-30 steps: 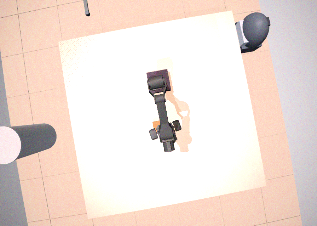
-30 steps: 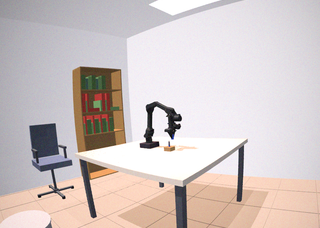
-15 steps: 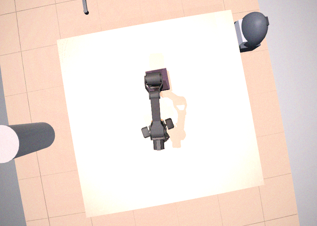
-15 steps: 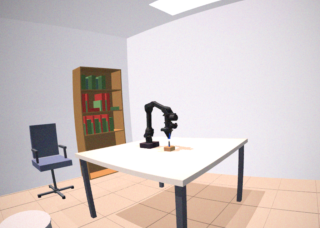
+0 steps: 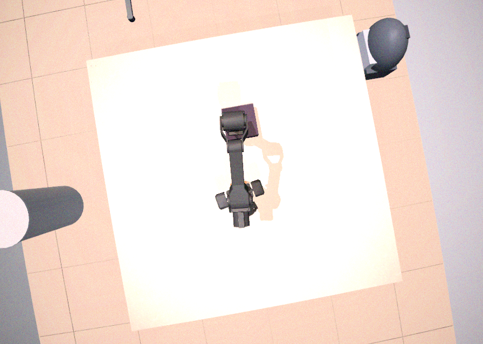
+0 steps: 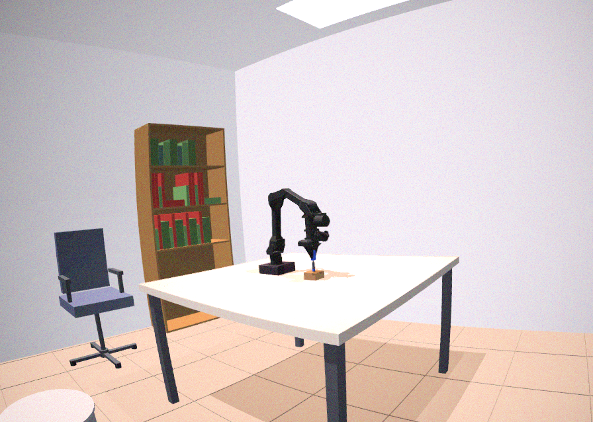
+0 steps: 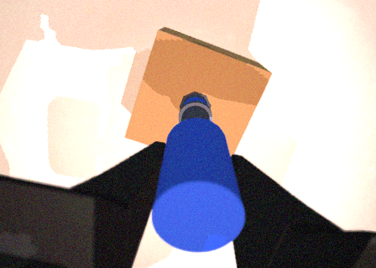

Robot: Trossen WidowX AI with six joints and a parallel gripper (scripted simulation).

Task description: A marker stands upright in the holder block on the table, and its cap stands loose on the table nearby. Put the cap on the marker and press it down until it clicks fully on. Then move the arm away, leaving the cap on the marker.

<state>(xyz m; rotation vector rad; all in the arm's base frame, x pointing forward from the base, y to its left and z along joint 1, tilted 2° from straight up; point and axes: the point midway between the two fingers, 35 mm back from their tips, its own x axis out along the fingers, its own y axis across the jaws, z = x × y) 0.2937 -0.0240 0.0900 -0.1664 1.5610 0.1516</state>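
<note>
Left side of the room is just scenery: the chair (image 6: 91, 283) and the bookshelf (image 6: 184, 216) well away from the table (image 6: 382, 288), so nothing there matters for what I'm doing.

Moving right to the middle of the table, my base sits behind the block (image 6: 314, 274) and the arm arches over so my gripper (image 7: 196, 158) points straight down. That's on purpose: the marker (image 7: 195, 107) stands upright in the block, so the cap (image 7: 197, 187) has to come down along the same line or it'll just jam on the rim.

My 2 fingers are clenched on the cap, 1 on each side, gripping it around the body with its open end facing down. Holding it by the sides leaves the mouth free to slide over the tip.

In the wrist view the cap's lower end lines up right over the marker, with only the grey collar and a short bit of the barrel showing below it. I think the cap is already started on the tip, but from this angle I can't really tell if it's touching or just hovering above.

Either way it doesn't look fully seated, so my guess is a straight push down comes next, and I shouldn't let go until then.
</note>
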